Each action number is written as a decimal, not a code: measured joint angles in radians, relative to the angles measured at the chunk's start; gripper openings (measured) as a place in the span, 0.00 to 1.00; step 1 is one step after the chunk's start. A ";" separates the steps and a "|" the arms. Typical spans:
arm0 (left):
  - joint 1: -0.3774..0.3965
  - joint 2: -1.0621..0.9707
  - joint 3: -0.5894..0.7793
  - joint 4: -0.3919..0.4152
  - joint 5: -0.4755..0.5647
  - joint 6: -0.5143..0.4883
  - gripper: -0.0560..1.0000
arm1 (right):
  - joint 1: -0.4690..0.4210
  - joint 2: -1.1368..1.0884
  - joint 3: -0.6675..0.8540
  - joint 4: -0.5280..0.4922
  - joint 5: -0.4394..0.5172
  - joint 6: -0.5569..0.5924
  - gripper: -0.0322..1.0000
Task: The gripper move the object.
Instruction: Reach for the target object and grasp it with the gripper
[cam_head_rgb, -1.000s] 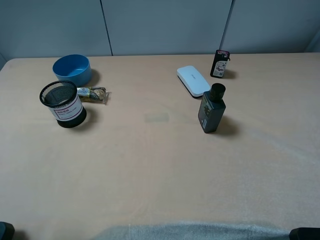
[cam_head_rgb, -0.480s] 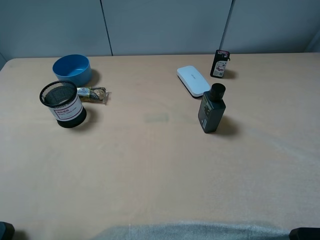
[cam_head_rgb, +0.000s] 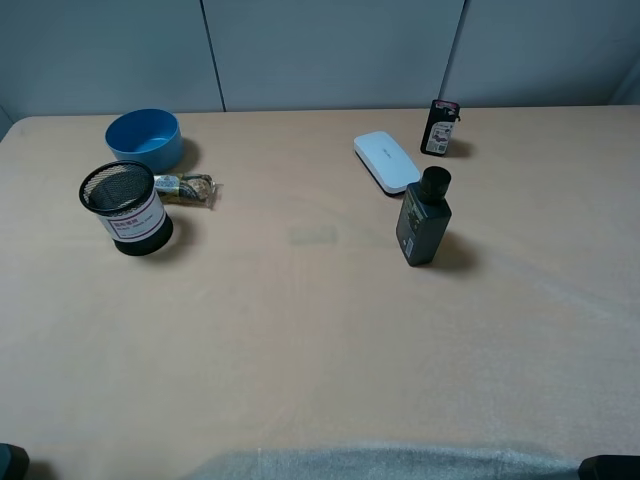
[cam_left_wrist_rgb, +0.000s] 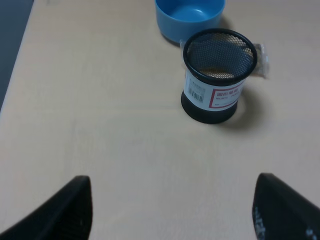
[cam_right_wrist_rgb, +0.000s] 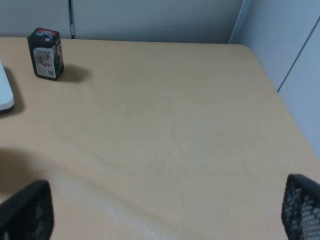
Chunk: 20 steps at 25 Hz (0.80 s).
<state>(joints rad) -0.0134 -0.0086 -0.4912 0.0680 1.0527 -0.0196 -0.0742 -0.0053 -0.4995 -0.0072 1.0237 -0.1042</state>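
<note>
My right gripper (cam_right_wrist_rgb: 162, 212) has its jaws spread wide, holding nothing, and the left gripper (cam_left_wrist_rgb: 172, 210) likewise. The bottle (cam_head_rgb: 423, 225) stands upright, long axis vertical, at about eleven o'clock from my right arm, the nearer one. The blue bowl (cam_head_rgb: 143, 137) is empty. The mesh cup (cam_head_rgb: 125, 207) seems empty too.

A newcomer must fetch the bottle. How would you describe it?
On the right half of the table, in front of the white case, stands the bottle. It is dark grey-green with a round black cap, unlike the smaller red-topped packet.
</note>
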 joint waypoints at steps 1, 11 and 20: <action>0.000 0.000 0.000 0.000 0.000 0.000 0.75 | 0.000 0.000 0.000 0.000 0.000 0.000 0.70; 0.000 0.000 0.000 0.000 0.000 0.000 0.75 | 0.000 0.033 -0.005 0.103 -0.005 0.003 0.70; 0.000 0.000 0.000 0.000 0.000 0.000 0.75 | 0.000 0.457 -0.181 0.332 -0.121 -0.028 0.70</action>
<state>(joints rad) -0.0134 -0.0086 -0.4912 0.0680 1.0527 -0.0196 -0.0742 0.4520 -0.6808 0.3246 0.9031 -0.1323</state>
